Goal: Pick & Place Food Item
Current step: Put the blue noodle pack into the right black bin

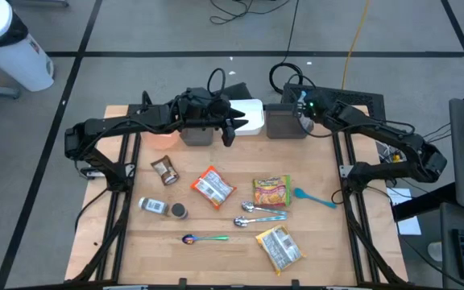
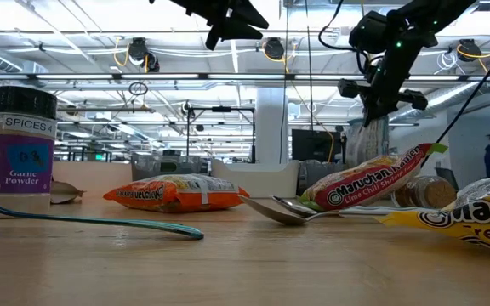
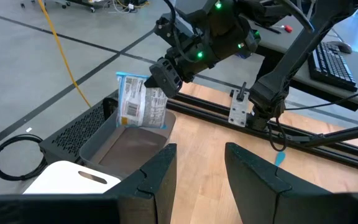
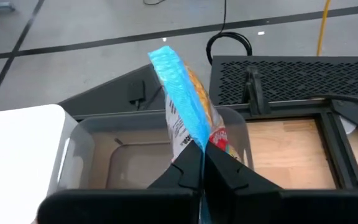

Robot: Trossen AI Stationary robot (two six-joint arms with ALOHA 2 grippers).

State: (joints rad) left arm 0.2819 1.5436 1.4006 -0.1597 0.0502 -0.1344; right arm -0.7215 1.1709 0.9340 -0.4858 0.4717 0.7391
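1. Currently, the right hand [image 4: 201, 163] is clamped on a blue-edged food packet [image 4: 185, 112], hung below it by one edge, presumably for a clean drop.
2. A grey bin [image 4: 92, 140] lies directly beneath.
3. The left hand [image 3: 199, 171] is half-open, empty, alongside.

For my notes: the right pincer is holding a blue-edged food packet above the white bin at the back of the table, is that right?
Not quite: the right pincer holds the blue-edged food packet above the grey bin, not the white bin beside it. The right wrist view shows this.
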